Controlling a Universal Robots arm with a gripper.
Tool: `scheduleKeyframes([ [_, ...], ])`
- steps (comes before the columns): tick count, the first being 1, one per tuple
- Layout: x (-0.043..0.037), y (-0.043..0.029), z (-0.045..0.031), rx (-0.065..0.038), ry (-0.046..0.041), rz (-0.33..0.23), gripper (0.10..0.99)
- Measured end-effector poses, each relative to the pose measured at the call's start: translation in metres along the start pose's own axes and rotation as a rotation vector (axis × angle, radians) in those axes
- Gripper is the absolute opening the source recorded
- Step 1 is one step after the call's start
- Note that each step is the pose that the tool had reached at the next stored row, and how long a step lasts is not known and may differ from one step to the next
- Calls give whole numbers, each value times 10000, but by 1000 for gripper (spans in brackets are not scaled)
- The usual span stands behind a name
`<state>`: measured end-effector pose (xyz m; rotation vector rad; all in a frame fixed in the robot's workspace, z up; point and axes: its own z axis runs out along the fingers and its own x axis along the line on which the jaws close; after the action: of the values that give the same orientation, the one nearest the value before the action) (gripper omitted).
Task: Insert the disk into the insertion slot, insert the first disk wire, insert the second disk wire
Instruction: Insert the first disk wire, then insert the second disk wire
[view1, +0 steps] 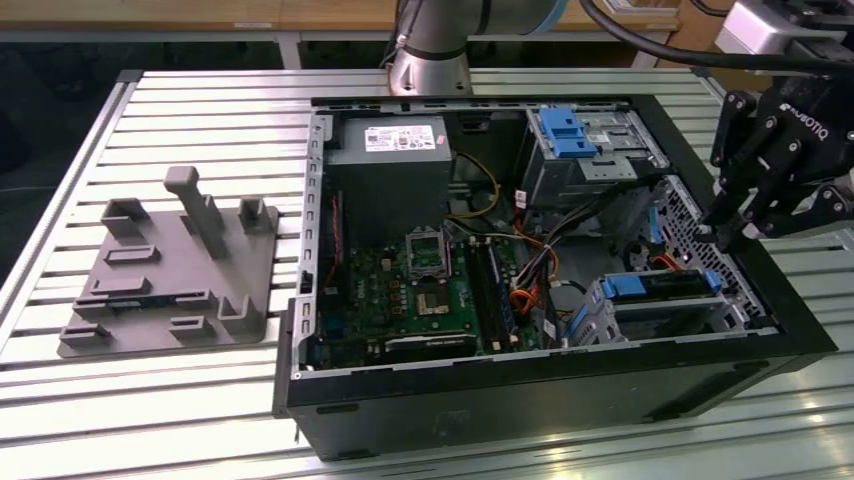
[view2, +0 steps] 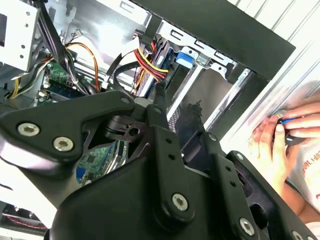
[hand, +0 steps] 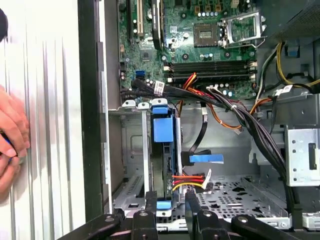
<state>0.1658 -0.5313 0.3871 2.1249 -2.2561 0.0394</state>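
The disk (view1: 661, 288) in its blue carrier sits inside the insertion slot (view1: 674, 312), a silver cage at the case's corner on the exterior view's right. In the first wrist view the disk (hand: 163, 131) stands edge-on in the cage (hand: 134, 150). A red, yellow and black wire (hand: 189, 179) and a black wire with a blue tag (hand: 205, 158) both reach the disk's side; I cannot tell how deep they sit. My gripper (view1: 731, 236) hangs above the case's edge, just over the disk. Its fingers (hand: 150, 202) are apart with nothing between them.
A person's hand (hand: 10, 137) rests on the slatted table (view1: 200, 400) outside the case wall. Inside the case are the motherboard (view1: 427, 290), a power supply (view1: 387, 140) and a taller bay with a blue latch (view1: 571, 133). A grey fixture plate (view1: 174, 270) lies at the exterior view's left.
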Motion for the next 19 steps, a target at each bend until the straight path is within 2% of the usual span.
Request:
scheduleKeyframes([
  [14,1,0,-15,-1,2,0,361],
  [19,-16,-11,-33,-96,24,-5,361],
])
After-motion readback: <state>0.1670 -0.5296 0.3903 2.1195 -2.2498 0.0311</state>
